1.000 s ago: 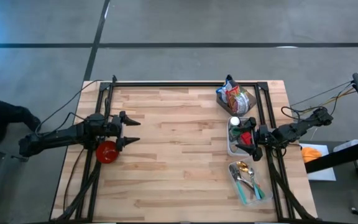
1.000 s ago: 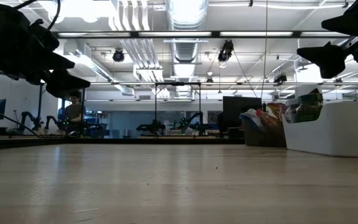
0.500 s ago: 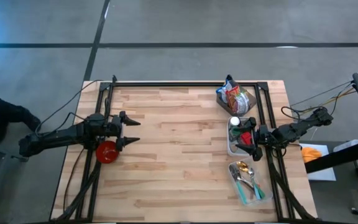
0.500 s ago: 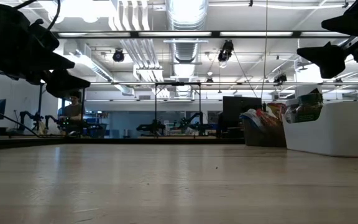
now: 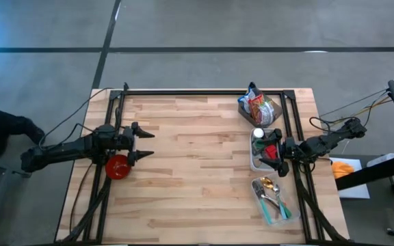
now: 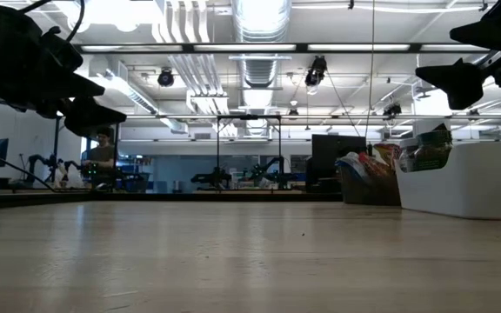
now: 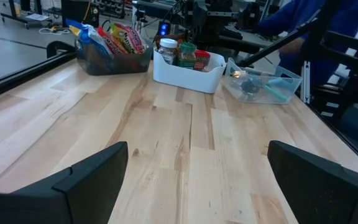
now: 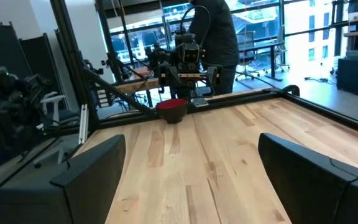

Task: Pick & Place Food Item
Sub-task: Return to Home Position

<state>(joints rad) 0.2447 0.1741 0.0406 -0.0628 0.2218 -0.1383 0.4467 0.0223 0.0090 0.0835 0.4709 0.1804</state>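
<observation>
Nothing is seen to have moved since the earlier frames; both arms are held as they were. At the left side of the tabletop [image 5: 197, 171] the left gripper [image 5: 149, 142] is held clear of the wood. Its fingers are spread wide and empty and are pointed across toward the bins. A red bowl [image 5: 117, 166] lies just beside it, partly under the wrist.

Along the right edge three containers are set in a row: a dark bin [image 5: 260, 109] of snack bags, then the white bin [image 5: 253, 161], then the transparent bin [image 5: 276, 205] with spoons. The green seasoning can [image 7: 187, 53] is seen upright in the white bin, between a white-lidded jar [image 7: 167, 50] and a red-lidded can [image 7: 202, 60].

The right gripper [image 5: 271, 152] is held above that bin, fingers parted and gripping nothing, so the can lies below or just ahead of them. The right arm is by far the nearer. Its retreat is judged to need only a pull back clear of the bin's wall.
</observation>
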